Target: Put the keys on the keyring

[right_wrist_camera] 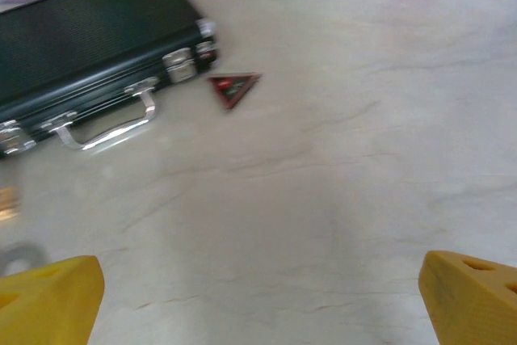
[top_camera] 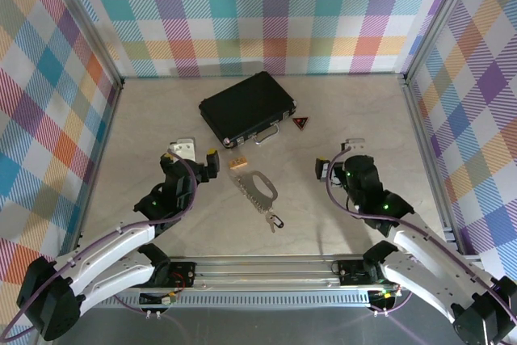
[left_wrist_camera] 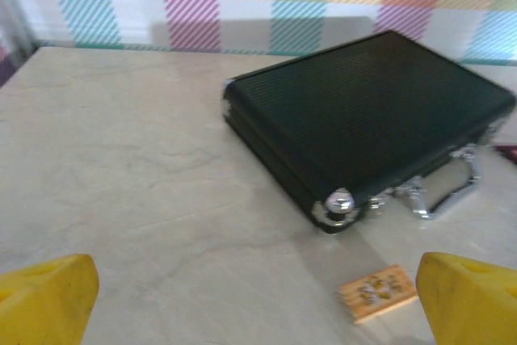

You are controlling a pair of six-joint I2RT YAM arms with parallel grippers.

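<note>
Keys: a bunch of small silvery metal keys on a thin curved silver loop (top_camera: 257,185) lies flat near the middle of the pale marbled counter (top_camera: 363,111), between the two arms.
Keyring: a tiny dark-metal oval clip ring (top_camera: 275,220) lies on the near-right side of the bunch, very close; whether they touch cannot be told.
Left claw: the left claw (top_camera: 198,155) sits left of the keys, spread wide and grasping nothing; its yellow fingertips (left_wrist_camera: 47,300) stand far apart in the left wrist view.
Right claw: the right claw (top_camera: 335,159) sits well right of the keys, likewise spread and empty.
Tan block: a small tan wooden block (top_camera: 237,165) rests just far-left of the bunch.
Black case: a ribbed black case with silver fittings (top_camera: 246,108) lies closed at the far middle.
Red marker: a small red triangular piece (top_camera: 300,124) lies just right of the case.
</note>
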